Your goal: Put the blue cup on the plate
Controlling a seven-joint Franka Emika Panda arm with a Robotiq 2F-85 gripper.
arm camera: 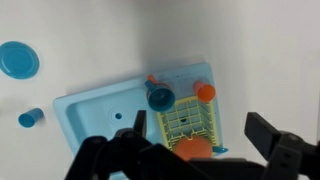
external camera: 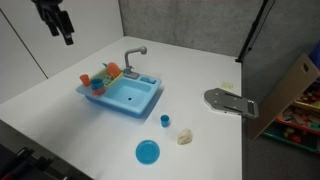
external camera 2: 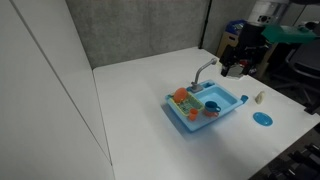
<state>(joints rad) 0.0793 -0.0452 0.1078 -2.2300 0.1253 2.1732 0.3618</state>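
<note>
Squarely upright, blue cup [external camera: 165, 119] mouth up, near plate [external camera: 147, 152], gripper [arm camera: 195, 125] spread wide, holding nothing.

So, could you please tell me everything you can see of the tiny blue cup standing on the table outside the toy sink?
The blue cup is tiny, bright blue and plastic-looking, matching the plate in hue. It appears to stand upright, mouth up, on the white table between the toy sink and the plate, apart from both. Only the table touches it; finer details are too small to tell.
</note>
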